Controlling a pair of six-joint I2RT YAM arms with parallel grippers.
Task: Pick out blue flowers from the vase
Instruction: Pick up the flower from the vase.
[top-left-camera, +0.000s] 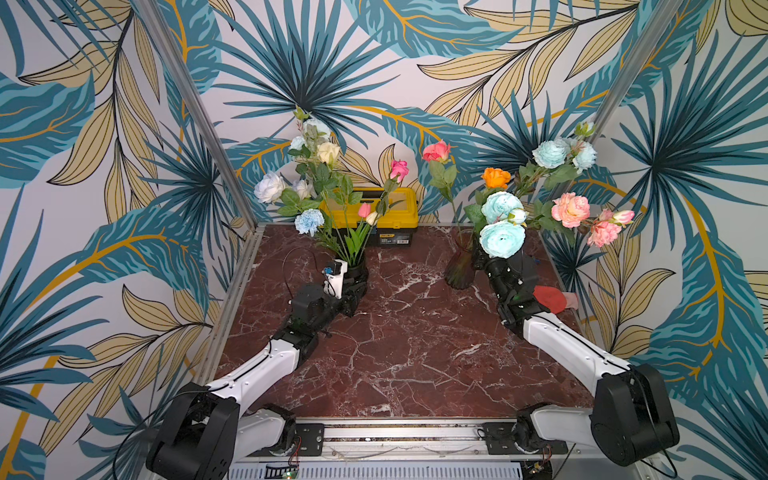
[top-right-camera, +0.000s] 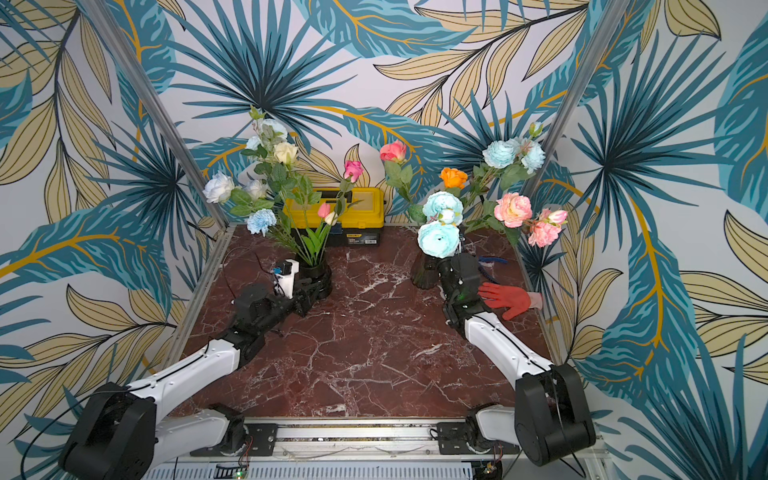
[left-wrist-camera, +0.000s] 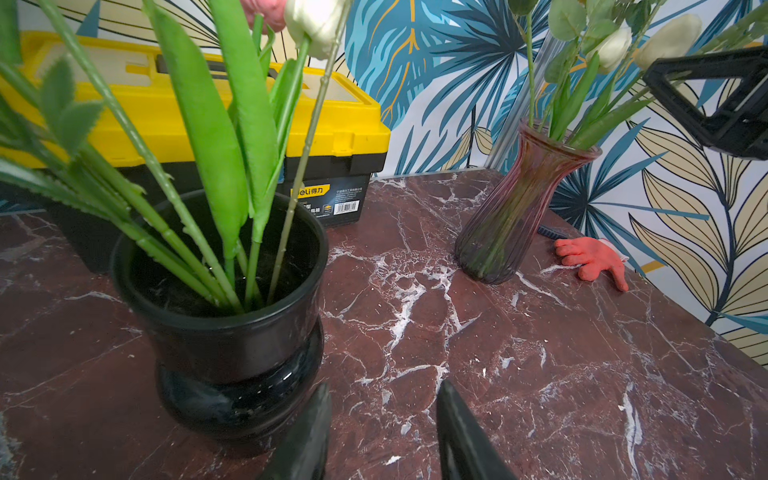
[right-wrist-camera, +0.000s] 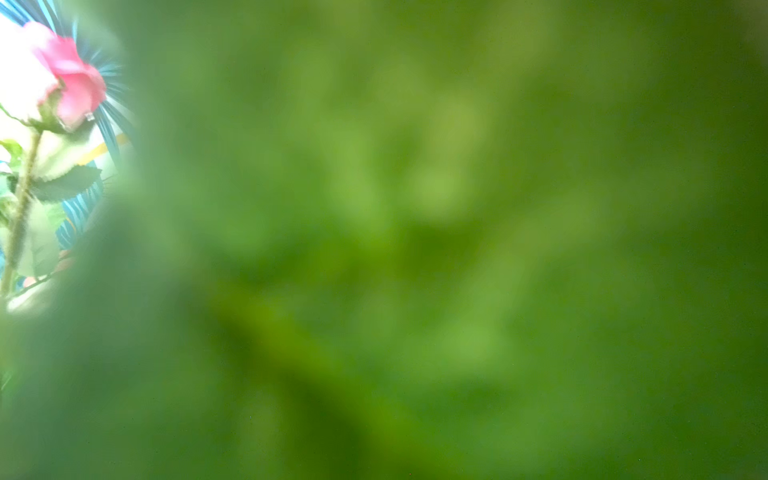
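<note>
We find both top views bright and evenly lit, with only soft shadows on the table (top-left-camera: 407, 332). The posts (top-left-camera: 198, 112) lean outward toward the picture edges. In the left wrist view the pot (left-wrist-camera: 232, 345) carries pale glare low on its side. The right wrist view is nearly all green blur (right-wrist-camera: 415, 249), and only a rose (right-wrist-camera: 70, 79) shows at one edge, slightly soft.

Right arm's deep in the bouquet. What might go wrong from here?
Blurred green leaves fill the right wrist view, so the right gripper cannot be checked; it may catch a peach-pink peony stem instead of the ruffled aqua-blue flowers. The ribbed purple glass vase stands unheld, the open left gripper beside the glossy black vase; pulling could tip it.
</note>
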